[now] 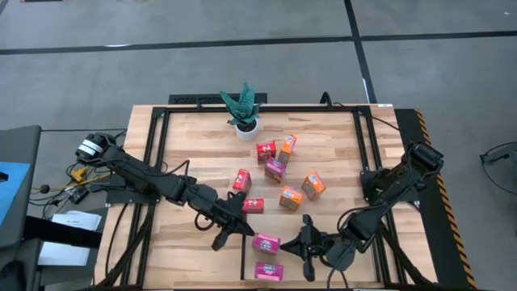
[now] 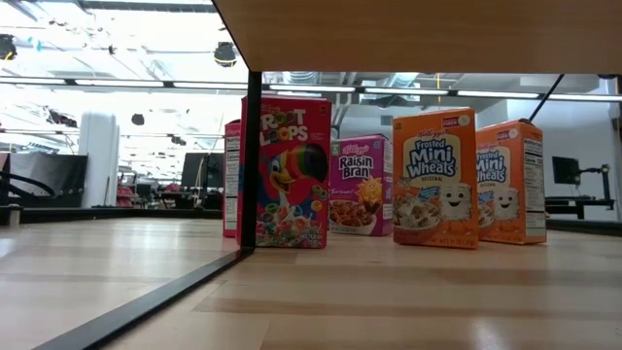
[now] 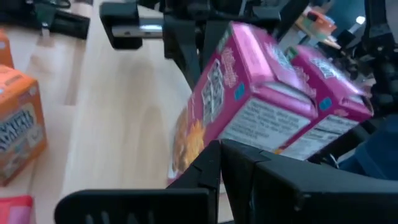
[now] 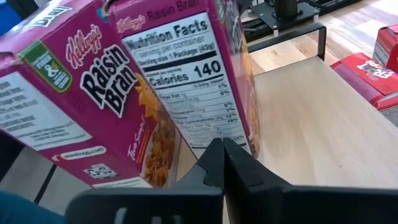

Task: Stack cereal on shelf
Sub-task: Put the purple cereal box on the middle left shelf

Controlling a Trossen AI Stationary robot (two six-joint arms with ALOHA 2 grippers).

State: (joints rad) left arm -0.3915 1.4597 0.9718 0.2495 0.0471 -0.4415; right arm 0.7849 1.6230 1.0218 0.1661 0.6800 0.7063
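Low view: far red cereal box mostly hidden behind front red box. Left wrist view: orange box cut by edge, print blurred.

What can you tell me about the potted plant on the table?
The plant is small, with spiky, pointed dark-green leaves fanning up and outward from a white round pot. It stands upright at the table's far edge, just inside the black frame, left of centre. Nothing touches it: the nearest cereal box, a red one, lies apart from it toward the near side, and both grippers are well away at the near side. Whether it is real or artificial cannot be told.
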